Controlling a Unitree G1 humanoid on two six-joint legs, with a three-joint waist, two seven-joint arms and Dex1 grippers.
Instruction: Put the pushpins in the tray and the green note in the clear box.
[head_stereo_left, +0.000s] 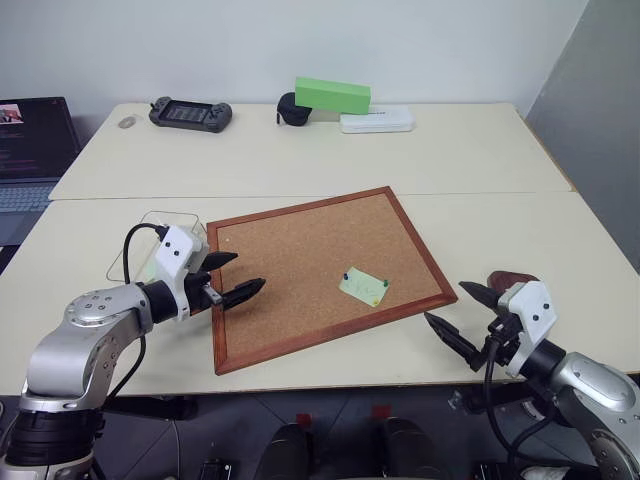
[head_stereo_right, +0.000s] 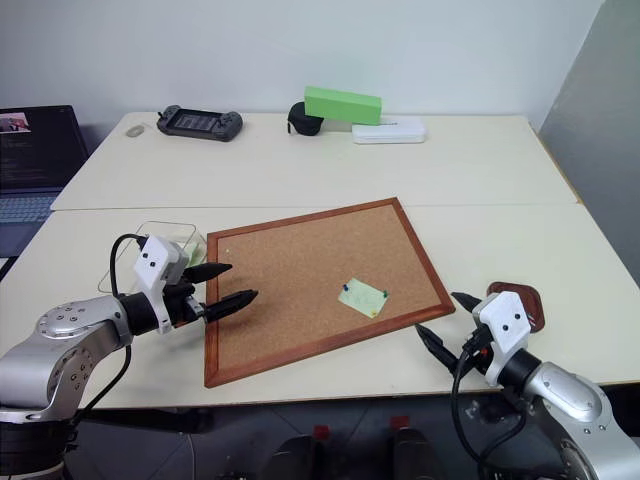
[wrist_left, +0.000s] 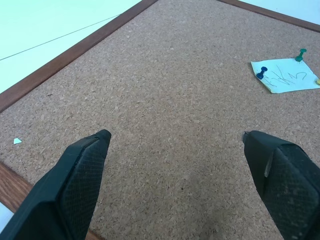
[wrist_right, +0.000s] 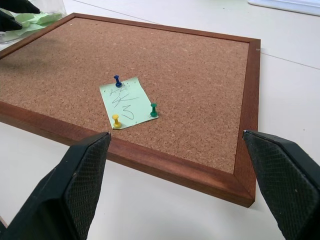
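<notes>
Containers first: your clear box (head_stereo_left: 150, 240) sits just behind the left gripper (head_stereo_left: 233, 275), off the corkboard's (head_stereo_left: 300, 250) left edge. The right wrist view shows pale green paper lying in it. The tray (head_stereo_right: 525, 303) sits just behind the right gripper (head_stereo_left: 462, 315), off the board's right corner; its inside is hidden by the gripper body.

Left gripper: fingers spread wide, holding nothing, tips hovering over the board's left edge. The green note (head_stereo_left: 363, 286) lies well ahead of those tips, toward the right.

Right gripper: fingers equally wide apart, empty, hanging over bare table (head_stereo_left: 480, 170) just off the board's near right frame. The note lies ahead of them, beyond the frame.

Pushpins: you get all three in the right wrist view, a blue pushpin (wrist_right: 117, 80), a yellow pushpin (wrist_right: 116, 120) and a green pushpin (wrist_right: 154, 110), each stuck in a corner of the note. The left wrist view gives blue and green clearly, yellow barely at the frame edge. Head views show the pins as dots at best.
</notes>
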